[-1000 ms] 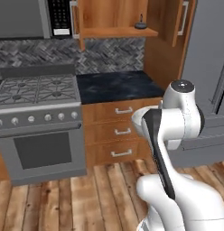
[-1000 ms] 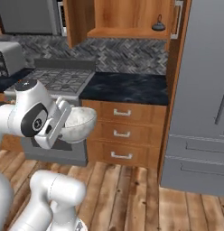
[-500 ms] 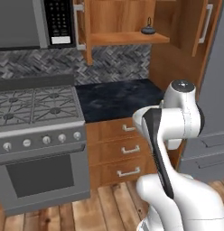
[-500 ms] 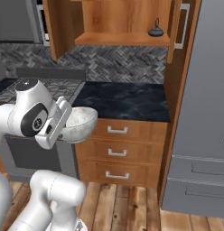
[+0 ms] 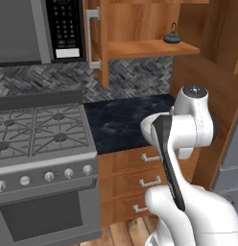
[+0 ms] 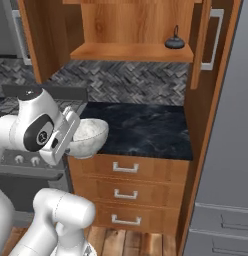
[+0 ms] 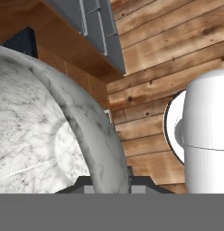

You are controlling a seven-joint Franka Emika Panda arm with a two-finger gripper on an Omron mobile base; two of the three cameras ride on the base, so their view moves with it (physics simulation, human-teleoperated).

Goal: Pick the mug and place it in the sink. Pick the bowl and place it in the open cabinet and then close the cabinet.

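Note:
My gripper [image 6: 75, 132] is shut on the rim of the grey-white speckled bowl [image 6: 89, 137] and holds it in the air at counter height, in front of the drawers. In the hand view the bowl [image 7: 50, 131] fills the left side, with the gripper [image 7: 109, 181] clamped on its wall. From the left base view only an edge of the bowl [image 5: 148, 129] peeks out beside the arm. The open cabinet [image 6: 127, 51] hangs above the counter; its shelf [image 5: 146, 47] carries a small dark teapot [image 6: 174, 42]. The mug and the sink are out of view.
A dark stone counter [image 6: 146, 131] lies under the cabinet, above wooden drawers [image 6: 127, 194]. The cabinet doors [image 5: 95, 39] [image 6: 204, 42] stand swung out on both sides. A gas stove [image 5: 39, 132] and microwave [image 5: 64, 26] are left; a grey fridge [image 6: 227, 150] is right.
The whole picture has shifted: the base has driven closer to the counter and cabinet, which look larger now. The bowl stays in the gripper, held the same way.

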